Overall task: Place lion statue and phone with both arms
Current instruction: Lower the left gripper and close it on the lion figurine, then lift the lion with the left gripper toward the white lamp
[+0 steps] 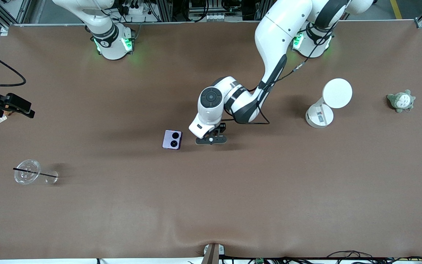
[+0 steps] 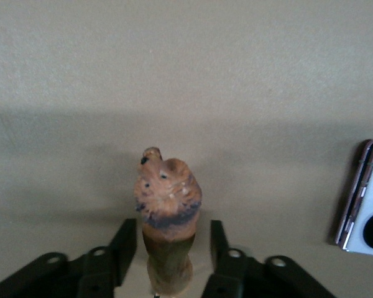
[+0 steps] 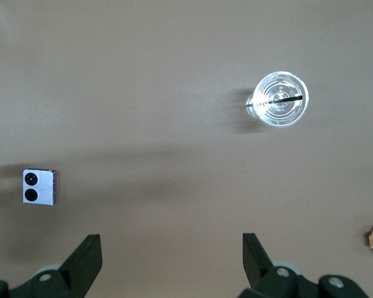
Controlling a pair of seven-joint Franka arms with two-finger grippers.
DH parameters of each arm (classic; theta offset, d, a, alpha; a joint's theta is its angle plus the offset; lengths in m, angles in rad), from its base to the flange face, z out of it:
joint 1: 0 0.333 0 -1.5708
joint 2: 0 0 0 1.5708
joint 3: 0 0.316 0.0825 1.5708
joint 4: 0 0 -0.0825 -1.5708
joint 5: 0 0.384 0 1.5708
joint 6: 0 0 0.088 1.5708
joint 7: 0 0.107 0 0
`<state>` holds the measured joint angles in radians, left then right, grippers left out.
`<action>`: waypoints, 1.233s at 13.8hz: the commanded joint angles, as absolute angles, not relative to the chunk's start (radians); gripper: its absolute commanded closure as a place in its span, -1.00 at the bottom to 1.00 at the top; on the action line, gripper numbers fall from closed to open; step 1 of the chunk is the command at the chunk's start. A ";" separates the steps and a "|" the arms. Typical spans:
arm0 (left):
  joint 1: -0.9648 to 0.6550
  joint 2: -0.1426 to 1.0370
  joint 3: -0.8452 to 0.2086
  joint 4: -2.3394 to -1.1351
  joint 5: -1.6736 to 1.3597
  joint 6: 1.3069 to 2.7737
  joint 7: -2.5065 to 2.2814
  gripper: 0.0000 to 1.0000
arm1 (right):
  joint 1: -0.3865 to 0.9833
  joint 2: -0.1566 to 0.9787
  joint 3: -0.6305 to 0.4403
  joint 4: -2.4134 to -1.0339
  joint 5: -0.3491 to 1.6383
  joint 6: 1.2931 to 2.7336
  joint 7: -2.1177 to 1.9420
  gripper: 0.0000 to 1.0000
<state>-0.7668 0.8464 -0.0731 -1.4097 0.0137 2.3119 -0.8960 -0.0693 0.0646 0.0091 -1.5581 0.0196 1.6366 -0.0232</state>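
Note:
The lion statue [image 2: 168, 211], orange-brown with a darker head, stands on the table between the fingers of my left gripper [image 2: 172, 234]. The fingers are apart, with a gap on each side of it. In the front view the left gripper [image 1: 211, 140] is low over the middle of the table and hides the statue. The lilac phone [image 1: 171, 139] lies flat beside it, toward the right arm's end; it also shows in the left wrist view [image 2: 365, 205] and the right wrist view [image 3: 40, 187]. My right gripper [image 3: 171, 248] is open and empty, held high at its end of the table [image 1: 22, 109].
A clear cup with a black straw [image 1: 28, 176] lies toward the right arm's end, nearer the camera; it also shows in the right wrist view [image 3: 280, 99]. A white round-topped stand [image 1: 328, 102] and a grey-green plush [image 1: 400, 101] sit toward the left arm's end.

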 commanded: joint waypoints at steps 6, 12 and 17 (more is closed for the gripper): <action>-0.612 0.629 -0.071 -1.538 0.038 2.164 -0.738 1.00 | -0.072 0.072 0.012 -1.540 0.026 1.634 -0.018 -1.00; -0.484 0.353 -0.078 -2.002 0.069 2.368 -0.609 1.00 | -0.067 0.083 0.014 -1.540 0.028 1.635 -0.018 -1.00; -0.423 0.255 -0.080 -2.229 0.069 2.447 -0.545 1.00 | -0.035 0.121 0.015 -1.529 0.014 1.661 0.050 -1.00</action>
